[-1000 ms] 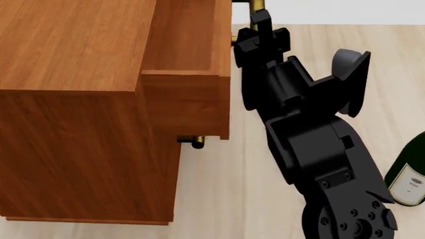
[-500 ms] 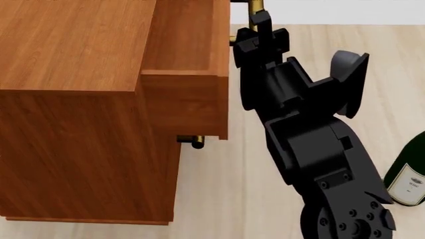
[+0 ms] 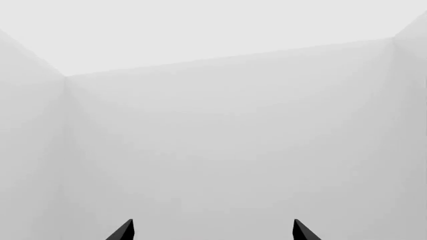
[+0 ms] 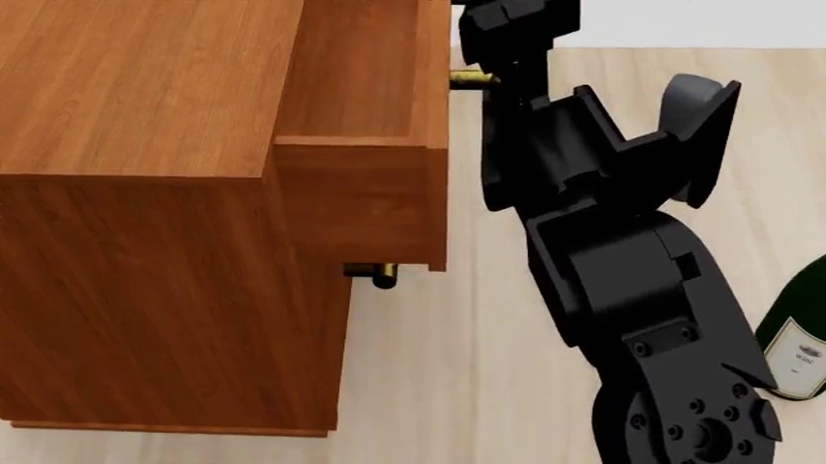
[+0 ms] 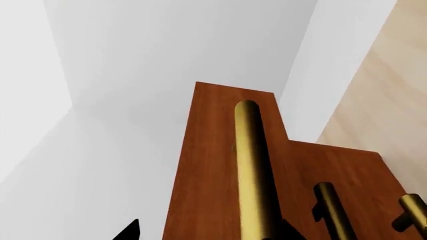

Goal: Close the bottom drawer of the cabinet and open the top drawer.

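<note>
The right claw (image 4: 516, 24), at one o'clock in the head view, sits beside the top drawer's (image 4: 368, 116) brass handle (image 5: 253, 170); I cannot tell whether it grips. The left claw (image 3: 212, 232) is spread, facing blank wall. The drawer is pulled out, so pull straight along the slide; the bottom drawer is hidden.

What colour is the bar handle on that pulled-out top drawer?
Shiny brass-gold, against the reddish-brown top drawer front. The handle shows best in the right wrist view.

Head cam sits high, looking steeply down at the cabinet (image 4: 155, 193) on the left and the right arm on the right. Right wrist cam is jammed close to the top drawer (image 5: 213, 175) front, staring along its brass handle (image 5: 253, 170); both share that drawer. Left wrist cam just faces bare white walls.
</note>
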Available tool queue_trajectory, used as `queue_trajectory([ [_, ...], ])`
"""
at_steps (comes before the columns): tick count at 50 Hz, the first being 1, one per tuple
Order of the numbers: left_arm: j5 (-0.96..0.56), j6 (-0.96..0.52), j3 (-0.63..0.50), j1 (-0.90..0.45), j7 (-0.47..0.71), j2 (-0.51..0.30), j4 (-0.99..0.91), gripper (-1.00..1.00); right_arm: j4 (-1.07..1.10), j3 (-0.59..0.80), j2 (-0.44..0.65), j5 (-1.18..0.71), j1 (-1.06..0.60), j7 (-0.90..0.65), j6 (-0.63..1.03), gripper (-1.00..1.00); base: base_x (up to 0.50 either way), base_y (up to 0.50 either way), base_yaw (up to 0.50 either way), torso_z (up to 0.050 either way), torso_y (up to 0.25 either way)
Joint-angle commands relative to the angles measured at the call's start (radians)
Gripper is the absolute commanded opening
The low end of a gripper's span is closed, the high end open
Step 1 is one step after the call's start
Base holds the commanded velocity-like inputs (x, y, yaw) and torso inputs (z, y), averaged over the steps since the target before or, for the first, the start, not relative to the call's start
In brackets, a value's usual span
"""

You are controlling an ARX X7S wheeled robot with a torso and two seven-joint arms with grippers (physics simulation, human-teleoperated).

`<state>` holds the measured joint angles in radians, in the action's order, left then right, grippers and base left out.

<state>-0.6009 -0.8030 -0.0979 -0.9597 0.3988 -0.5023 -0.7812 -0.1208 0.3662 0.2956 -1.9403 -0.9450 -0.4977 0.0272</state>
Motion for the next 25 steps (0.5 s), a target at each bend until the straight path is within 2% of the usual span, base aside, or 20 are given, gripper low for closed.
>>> queue_trajectory([
  [1, 0.001, 0.000, -0.012, -0.007, 0.004, 0.002, 0.002, 1.00, 0.032, -0.034, 0.011, 0.012, -0.015, 0.032, -0.006, 1.00, 0.00, 0.00, 0.00, 0.000, 0.011],
  [25, -0.007, -0.007, -0.020, -0.018, 0.014, 0.000, -0.005, 1.00, -0.012, -0.035, 0.015, 0.012, 0.015, 0.048, -0.020, 1.00, 0.00, 0.00, 0.00, 0.000, 0.001],
])
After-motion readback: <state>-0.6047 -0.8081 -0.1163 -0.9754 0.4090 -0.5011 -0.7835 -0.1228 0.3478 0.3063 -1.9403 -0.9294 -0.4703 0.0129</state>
